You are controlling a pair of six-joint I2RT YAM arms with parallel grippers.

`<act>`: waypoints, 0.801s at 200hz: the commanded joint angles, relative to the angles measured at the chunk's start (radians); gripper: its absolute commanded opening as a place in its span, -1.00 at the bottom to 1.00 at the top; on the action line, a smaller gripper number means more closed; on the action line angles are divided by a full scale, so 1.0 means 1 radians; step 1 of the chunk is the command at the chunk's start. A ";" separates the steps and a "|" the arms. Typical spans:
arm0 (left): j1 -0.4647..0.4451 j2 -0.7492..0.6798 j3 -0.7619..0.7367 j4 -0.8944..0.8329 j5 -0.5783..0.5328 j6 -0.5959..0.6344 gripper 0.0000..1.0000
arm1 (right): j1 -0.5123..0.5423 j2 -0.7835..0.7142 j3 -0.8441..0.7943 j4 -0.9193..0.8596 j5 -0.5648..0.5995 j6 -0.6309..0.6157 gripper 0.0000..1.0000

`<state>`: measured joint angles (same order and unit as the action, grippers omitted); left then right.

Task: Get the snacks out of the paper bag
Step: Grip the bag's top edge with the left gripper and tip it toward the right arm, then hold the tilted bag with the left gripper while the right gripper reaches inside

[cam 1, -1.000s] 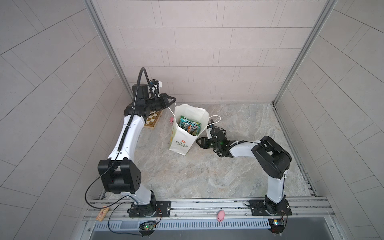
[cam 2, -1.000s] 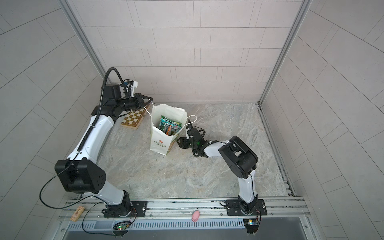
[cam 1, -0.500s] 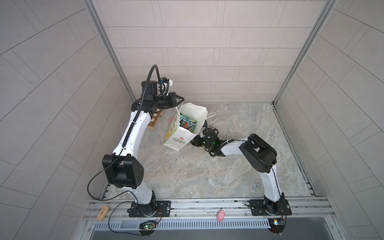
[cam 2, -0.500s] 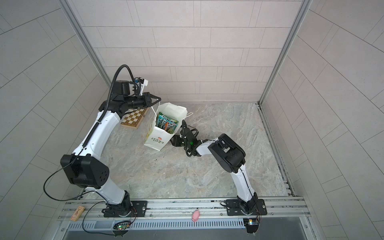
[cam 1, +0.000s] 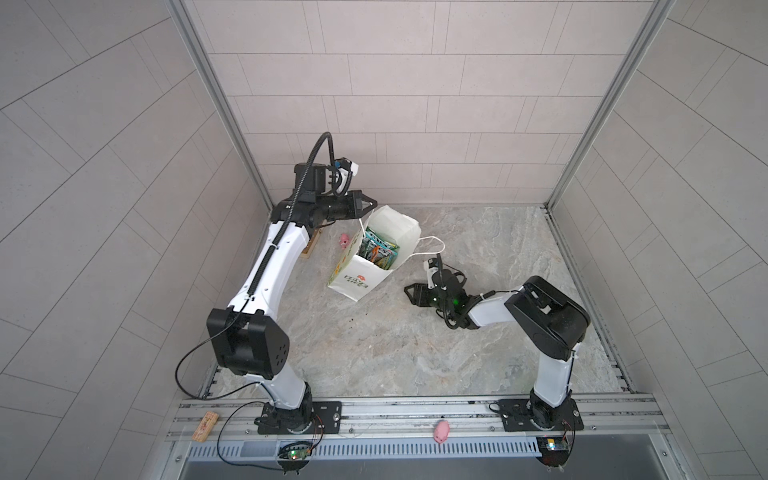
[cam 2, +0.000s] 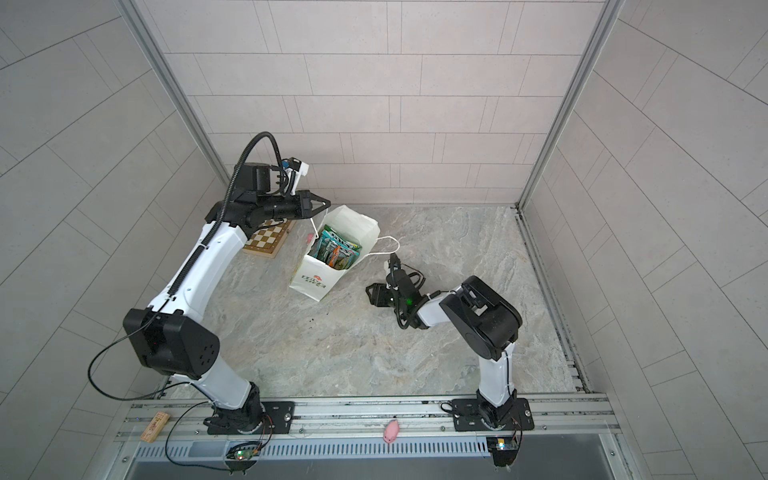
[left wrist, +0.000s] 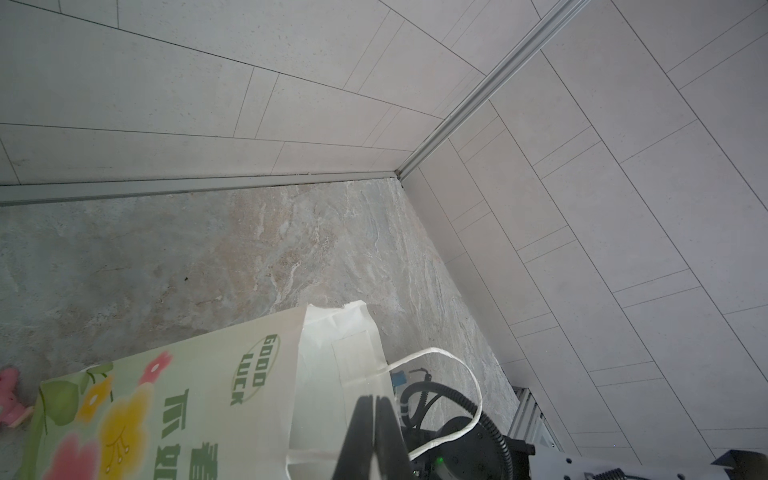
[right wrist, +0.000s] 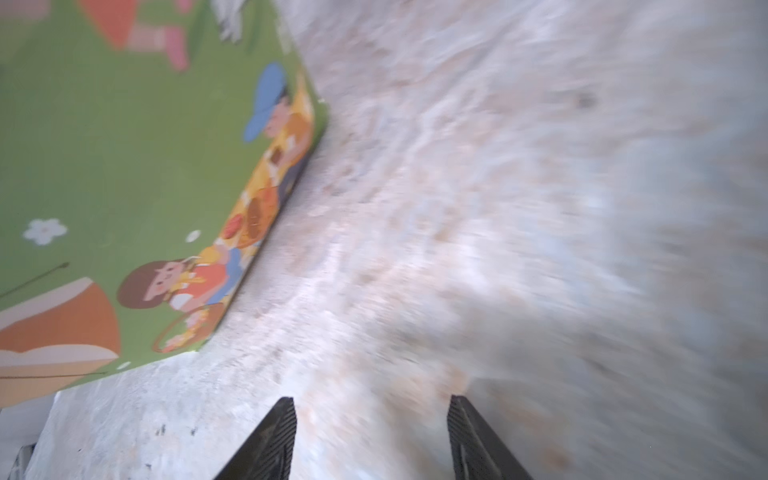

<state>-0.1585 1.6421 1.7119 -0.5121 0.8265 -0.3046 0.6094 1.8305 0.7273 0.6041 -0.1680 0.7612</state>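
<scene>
The white paper bag [cam 1: 357, 276] [cam 2: 313, 280] leans on the stone table with its mouth open, in both top views. Several glossy teal and orange snacks [cam 1: 379, 249] [cam 2: 336, 249] stand inside it. My left gripper [cam 1: 373, 204] [cam 2: 327, 203] hovers over the bag's far-left rim, shut on one cord handle. In the left wrist view its fingers [left wrist: 365, 419] pinch that cord beside the bag [left wrist: 187, 395]. The other handle [cam 1: 432, 245] hangs loose. My right gripper [cam 1: 411, 293] [cam 2: 371, 293] sits low to the right of the bag, open and empty. In the blurred right wrist view its gripper [right wrist: 372, 415] faces the bag's green panel [right wrist: 124, 166].
A wooden chessboard box [cam 2: 268, 239] lies at the back left under my left arm. A pink pig toy [cam 1: 344, 240] [left wrist: 10, 395] lies between it and the bag. Another pig [cam 1: 441, 431] and a wooden block [cam 1: 205, 426] rest on the front rail. Tiled walls close three sides.
My left gripper moved to the right with the handle, tilting the bag. My right arm swung in toward the bag, then drew back, and its jaws opened wider.
</scene>
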 commanded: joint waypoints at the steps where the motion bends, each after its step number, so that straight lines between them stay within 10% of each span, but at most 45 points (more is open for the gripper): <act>1: -0.025 -0.050 0.009 0.003 0.022 0.034 -1.00 | -0.057 -0.109 -0.081 -0.107 0.102 -0.013 0.23; 92: -0.218 -0.141 -0.092 -0.093 -0.142 0.143 -1.00 | -0.282 -0.610 -0.079 -0.630 0.343 -0.270 0.27; 160: -0.367 -0.193 -0.169 -0.068 -0.255 0.151 -1.00 | -0.287 -0.804 0.026 -0.738 0.048 -0.405 0.27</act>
<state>-0.4946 1.4837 1.5742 -0.5987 0.6075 -0.1661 0.3233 1.0695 0.7238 -0.0643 0.0360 0.4187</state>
